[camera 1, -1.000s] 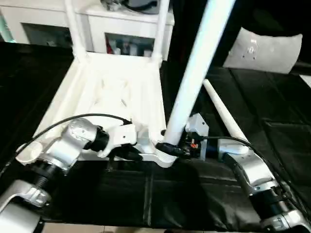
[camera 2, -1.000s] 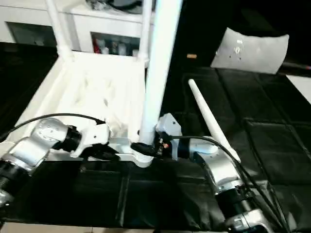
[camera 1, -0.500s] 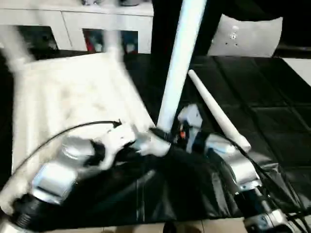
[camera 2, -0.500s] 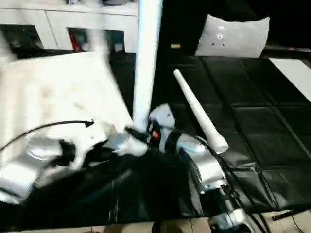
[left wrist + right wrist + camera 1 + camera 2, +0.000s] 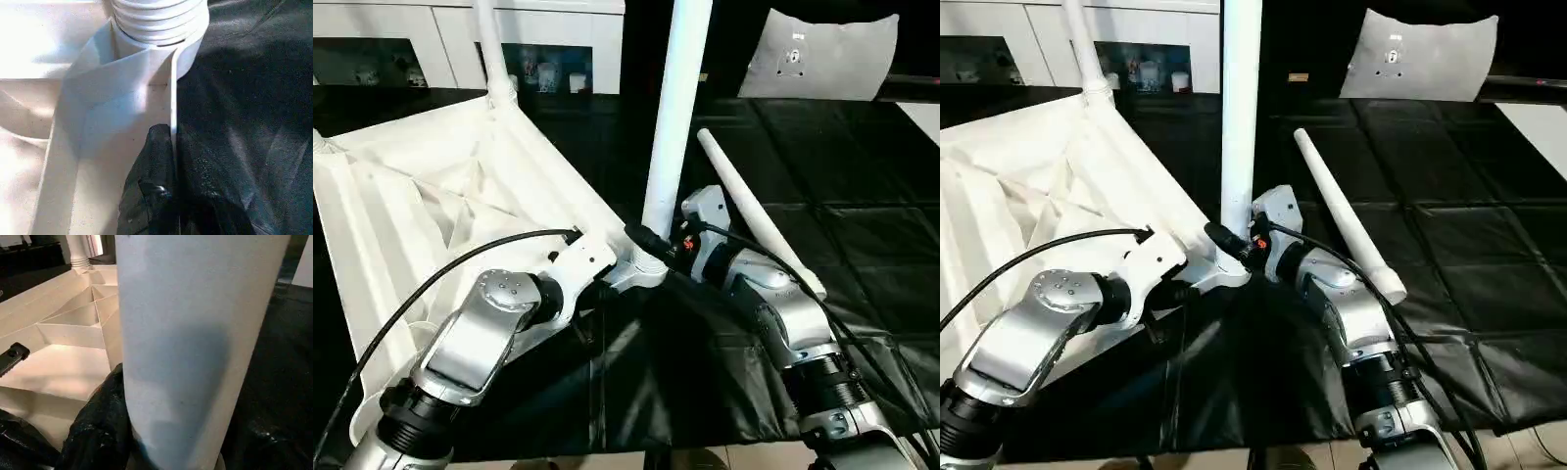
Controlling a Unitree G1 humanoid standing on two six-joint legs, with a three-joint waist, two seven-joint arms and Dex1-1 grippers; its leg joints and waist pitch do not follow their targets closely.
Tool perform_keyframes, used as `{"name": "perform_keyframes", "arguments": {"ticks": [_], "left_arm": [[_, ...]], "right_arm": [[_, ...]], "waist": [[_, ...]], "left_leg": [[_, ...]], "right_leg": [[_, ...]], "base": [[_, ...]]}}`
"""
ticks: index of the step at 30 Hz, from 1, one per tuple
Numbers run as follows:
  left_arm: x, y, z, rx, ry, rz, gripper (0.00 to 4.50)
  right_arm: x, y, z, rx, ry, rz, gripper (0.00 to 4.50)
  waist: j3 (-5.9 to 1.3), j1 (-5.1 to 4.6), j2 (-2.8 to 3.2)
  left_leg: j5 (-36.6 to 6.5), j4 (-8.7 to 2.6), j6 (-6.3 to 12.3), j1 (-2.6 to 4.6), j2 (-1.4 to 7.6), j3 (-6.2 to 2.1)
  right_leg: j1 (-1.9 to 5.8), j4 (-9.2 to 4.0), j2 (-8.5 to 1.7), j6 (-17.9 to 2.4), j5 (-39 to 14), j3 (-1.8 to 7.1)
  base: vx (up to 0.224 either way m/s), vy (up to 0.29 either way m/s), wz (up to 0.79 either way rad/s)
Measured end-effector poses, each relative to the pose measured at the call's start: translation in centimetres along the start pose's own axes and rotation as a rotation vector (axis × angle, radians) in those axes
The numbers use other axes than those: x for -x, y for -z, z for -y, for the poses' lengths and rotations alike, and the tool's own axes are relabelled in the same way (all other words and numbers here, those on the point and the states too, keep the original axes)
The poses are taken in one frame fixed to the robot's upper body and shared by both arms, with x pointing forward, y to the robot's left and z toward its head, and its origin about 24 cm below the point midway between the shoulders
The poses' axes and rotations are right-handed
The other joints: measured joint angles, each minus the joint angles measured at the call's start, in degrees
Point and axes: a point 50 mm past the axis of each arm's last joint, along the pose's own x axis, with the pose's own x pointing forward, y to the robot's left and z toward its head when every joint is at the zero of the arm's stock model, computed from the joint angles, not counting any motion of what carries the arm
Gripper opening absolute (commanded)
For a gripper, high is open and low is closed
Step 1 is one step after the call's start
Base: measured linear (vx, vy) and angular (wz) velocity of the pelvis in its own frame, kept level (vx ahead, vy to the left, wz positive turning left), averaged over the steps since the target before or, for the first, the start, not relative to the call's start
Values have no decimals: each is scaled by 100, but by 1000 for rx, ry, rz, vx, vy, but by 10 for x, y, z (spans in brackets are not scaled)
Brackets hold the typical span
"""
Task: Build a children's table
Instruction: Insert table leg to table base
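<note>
The children's table top [image 5: 421,196] lies upside down on the black mat, ribbed underside up. One white leg [image 5: 489,44] stands in its far corner socket. A second leg [image 5: 675,108] stands upright in the near corner socket [image 5: 156,29]. My right gripper [image 5: 651,243] is shut around that leg's base, a black finger [image 5: 98,426] pressing its side. My left gripper [image 5: 173,161] is shut on the top's thin rim just beside that socket. Another leg [image 5: 754,211] lies loose on the mat to the right.
A white cabinet [image 5: 558,39] with shelves stands behind the mat. A pale grey cushion [image 5: 822,54] leans at the back right. The black mat [image 5: 862,196] runs right of the loose leg, and its front edge is near my arms.
The camera has shifted. The table top has swung about its held corner, its far end now more to the left. Both grippers keep their holds.
</note>
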Motion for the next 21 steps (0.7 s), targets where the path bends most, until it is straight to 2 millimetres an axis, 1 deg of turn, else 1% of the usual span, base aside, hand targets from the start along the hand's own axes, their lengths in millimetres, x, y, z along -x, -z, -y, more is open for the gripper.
{"name": "perform_keyframes", "arguments": {"ticks": [7, 11, 14, 15, 19, 21], "left_arm": [[1, 0, 0, 1, 9, 3, 0], [0, 0, 1, 1, 26, 10, 0], [-1, -1, 3, -11, 49, 18, 0], [-1, -1, 4, -18, 57, 19, 0], [0, -1, 4, -37, 83, 27, 0], [1, 0, 4, -47, 94, 29, 0]], "right_arm": [[6, 1, -1, 15, -2, 9, 191], [14, 3, 1, 30, -25, 19, 191], [23, 4, 3, 42, -53, 12, 191], [28, 6, 4, 46, -67, 4, 191], [34, 5, 6, 59, -104, -2, 191], [37, 4, 6, 61, -123, -6, 191]], "waist": [[-5, 53, 3], [-13, 91, 4], [-22, 149, -2], [-31, 189, -11], [-42, 230, -23], [-57, 259, -17]], "left_leg": [[0, -7, 0, 1, 1, 4], [0, -11, -1, -1, 1, 12], [0, -26, -1, -1, 1, 23], [0, -37, -1, 0, 2, 38], [-3, -41, -6, -4, 14, 62], [0, -46, -2, -10, 25, 64]], "right_leg": [[-2, 5, 3, -2, 1, 6], [-2, 10, 3, -4, 3, 15], [-2, 21, 3, -7, 5, 25], [-3, 27, 4, -9, 6, 28], [-31, 92, 11, -40, -9, 36], [-42, 97, 22, -47, -17, 34]], "base": [[0, 0, 0], [0, 0, 0], [0, 0, 0], [0, 0, 0], [0, 0, 0], [0, 0, 0]]}}
